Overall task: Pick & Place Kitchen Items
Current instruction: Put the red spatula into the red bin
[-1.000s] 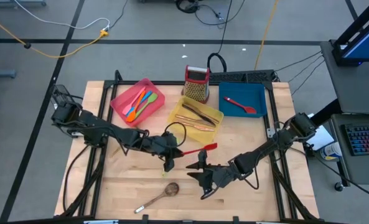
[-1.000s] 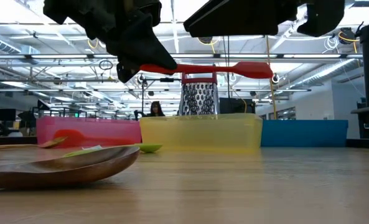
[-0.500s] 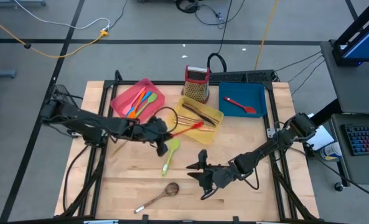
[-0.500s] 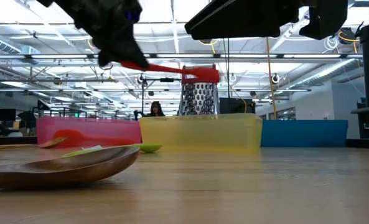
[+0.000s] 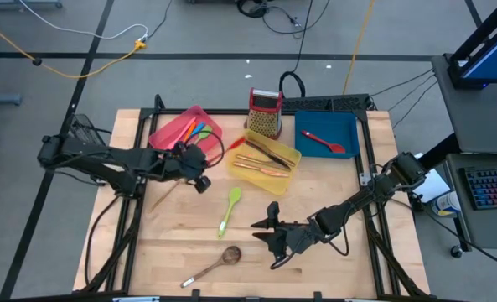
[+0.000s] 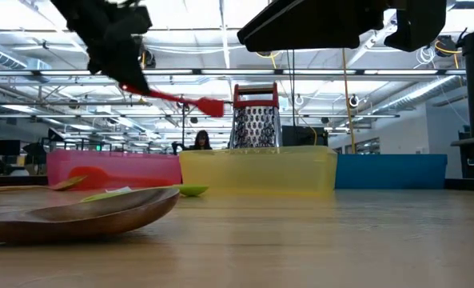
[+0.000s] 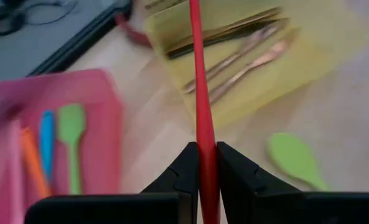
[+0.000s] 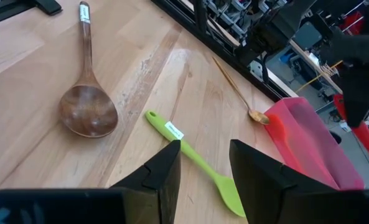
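Left gripper (image 5: 199, 164) clamped on the handle of a red spatula (image 7: 200, 106), carried above the worktop (image 5: 332, 189) in the upper left of the high view, just beside the pink tray (image 5: 166, 134). Spatula blade pointed toward the gap between that tray and the yellow tray (image 5: 241, 168); in the low view, hung high over the pink tray's wall. Right gripper (image 5: 271, 232) parked low and centre in the high view, fingers apart, holding nothing.

Judged to be the carry toward a tray. Best done by bringing the spatula fully over the pink tray, lining it up with the silicone pieces already lying there, lowering until close to the tray floor, and only then releasing, so nothing bounces onto the rim.

Against a second earlier: left gripper pulled back from mid-worktop toward the upper left, spatula carried along with it. Green spatula (image 5: 228, 207) uncovered where the arm had been, lying flat near the centre. Wooden spoon (image 5: 219, 260) unmoved at lower centre, red utensil (image 5: 323, 141) unmoved in the blue tray (image 5: 347, 124). Right arm unchanged.
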`<move>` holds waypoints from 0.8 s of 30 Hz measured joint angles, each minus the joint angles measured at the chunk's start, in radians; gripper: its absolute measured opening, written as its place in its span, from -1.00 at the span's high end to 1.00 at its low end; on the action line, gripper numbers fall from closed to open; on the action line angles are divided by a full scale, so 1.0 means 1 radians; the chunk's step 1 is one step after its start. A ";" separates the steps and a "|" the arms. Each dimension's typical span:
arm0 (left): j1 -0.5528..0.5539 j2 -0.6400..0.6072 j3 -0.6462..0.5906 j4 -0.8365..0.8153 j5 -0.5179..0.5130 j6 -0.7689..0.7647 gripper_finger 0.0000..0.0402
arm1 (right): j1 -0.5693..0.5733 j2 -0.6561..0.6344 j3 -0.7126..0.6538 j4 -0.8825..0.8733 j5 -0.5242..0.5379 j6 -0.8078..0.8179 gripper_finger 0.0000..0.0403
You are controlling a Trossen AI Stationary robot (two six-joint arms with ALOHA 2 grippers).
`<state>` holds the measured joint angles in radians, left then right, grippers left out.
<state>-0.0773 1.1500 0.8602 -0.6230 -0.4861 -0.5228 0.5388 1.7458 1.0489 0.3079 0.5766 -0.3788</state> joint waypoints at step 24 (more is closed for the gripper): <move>0.241 -0.005 -0.001 -0.389 -0.064 -0.089 0.78 | 0.000 0.000 0.000 0.001 -0.001 0.026 0.35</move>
<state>0.1638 1.1454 0.8595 -1.0117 -0.5503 -0.6117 0.5388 1.7458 1.0489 0.3084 0.5755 -0.3523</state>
